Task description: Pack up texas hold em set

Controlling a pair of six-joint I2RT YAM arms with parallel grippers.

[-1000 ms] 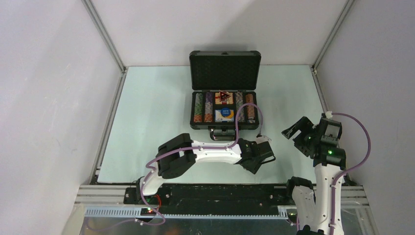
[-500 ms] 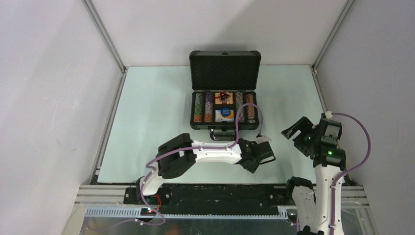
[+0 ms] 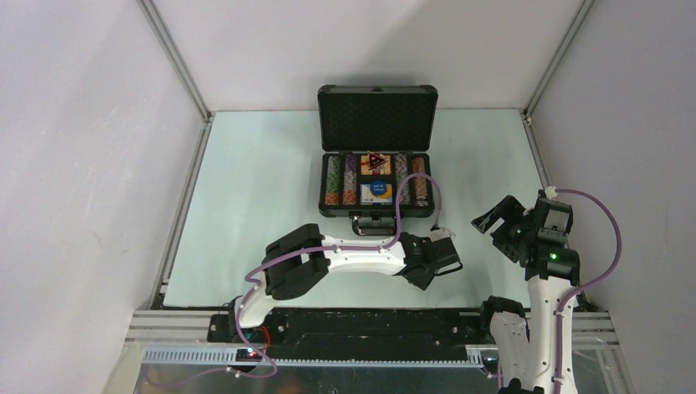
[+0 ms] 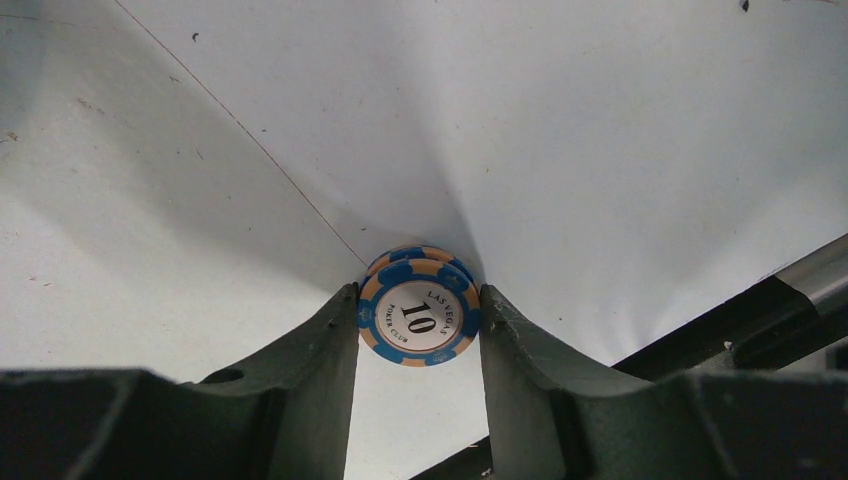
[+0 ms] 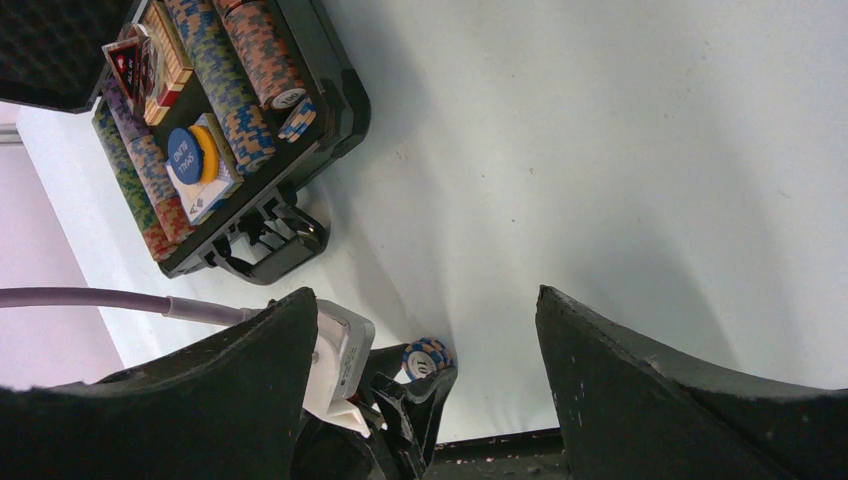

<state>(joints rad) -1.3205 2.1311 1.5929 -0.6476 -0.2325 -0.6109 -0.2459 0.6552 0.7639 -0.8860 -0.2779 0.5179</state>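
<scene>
The dark grey briefcase [image 3: 376, 115] stands open at the table's back middle, lid up. Rows of striped poker chips [image 3: 332, 180], a red card box with a dark triangular marker [image 3: 374, 162] and a round blue button [image 3: 378, 190] lie in it. It also shows in the right wrist view [image 5: 335, 100]. My left gripper [image 3: 451, 264] is low near the table's front edge, shut on a blue and orange "10" poker chip [image 4: 418, 318], which is held face up over the table. The chip shows in the right wrist view [image 5: 427, 356]. My right gripper [image 3: 495, 215] is open and empty, raised at the right.
A black rail [image 4: 780, 300] runs along the table's near edge just beyond the left gripper. Grey walls enclose the table on three sides. The briefcase's handle [image 3: 374, 223] points toward the arms.
</scene>
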